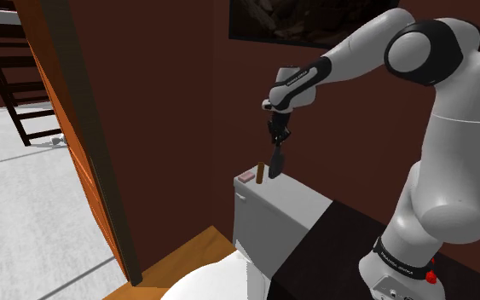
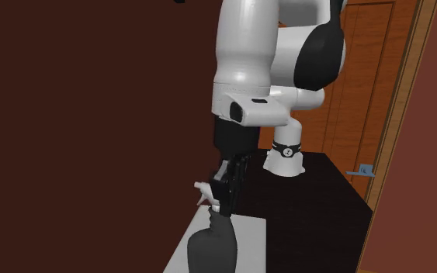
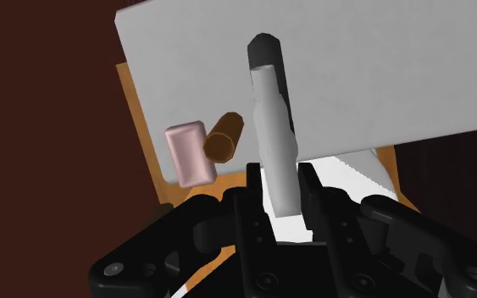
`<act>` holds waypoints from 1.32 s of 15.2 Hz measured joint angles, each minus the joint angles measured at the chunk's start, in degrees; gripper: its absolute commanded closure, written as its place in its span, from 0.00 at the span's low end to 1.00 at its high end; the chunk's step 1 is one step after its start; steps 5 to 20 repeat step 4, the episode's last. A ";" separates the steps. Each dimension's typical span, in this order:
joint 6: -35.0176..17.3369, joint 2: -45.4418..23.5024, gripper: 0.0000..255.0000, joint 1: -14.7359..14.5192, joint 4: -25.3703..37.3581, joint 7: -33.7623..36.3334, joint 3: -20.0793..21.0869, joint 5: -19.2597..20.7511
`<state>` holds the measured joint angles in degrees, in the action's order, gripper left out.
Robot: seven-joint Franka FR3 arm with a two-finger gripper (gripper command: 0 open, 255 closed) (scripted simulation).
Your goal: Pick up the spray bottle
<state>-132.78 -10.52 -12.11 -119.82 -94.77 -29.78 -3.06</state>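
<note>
Indoors, the work surface is the flat pale lid of a white tank [image 1: 291, 204], boxy like a toilet cistern, which stands against dark brown walls [image 1: 170, 94]. Just beside it is the black-topped stand [image 1: 344, 243] that carries the arm. An orange wooden door [image 1: 76, 145] stands at the shoulder view's left, with pale grey floor [image 1: 25, 196] beyond it and a dark ladder [image 1: 16, 77] further back. A dark framed picture [image 1: 306, 21] hangs on the wall above the tank.

The claw [image 1: 276, 147] is clenched on the spray bottle [image 1: 276, 164], its black fingers [image 3: 314, 193] clasping the pale neck from both sides. The bottle hangs below the claw over the back of the lid, and its long axis runs close to upright. Its white nozzle end is up at the fingers and its dark grey body [image 2: 213, 244] points down toward the lid. From the shoulder view I cannot tell whether its base touches the lid or sits just above it.

Counted: one spray bottle, one pink block [image 3: 187, 152] and one brown cylinder [image 3: 224, 138]. The block and the cylinder sit side by side near the lid's corner, close to the bottle but apart from it.
</note>
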 measured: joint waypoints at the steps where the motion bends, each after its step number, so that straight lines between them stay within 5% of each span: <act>1: 0.72 0.61 1.00 -0.12 0.18 0.26 -0.11 0.42; 20: 2.47 1.93 1.00 -0.40 0.79 0.86 -0.28 1.31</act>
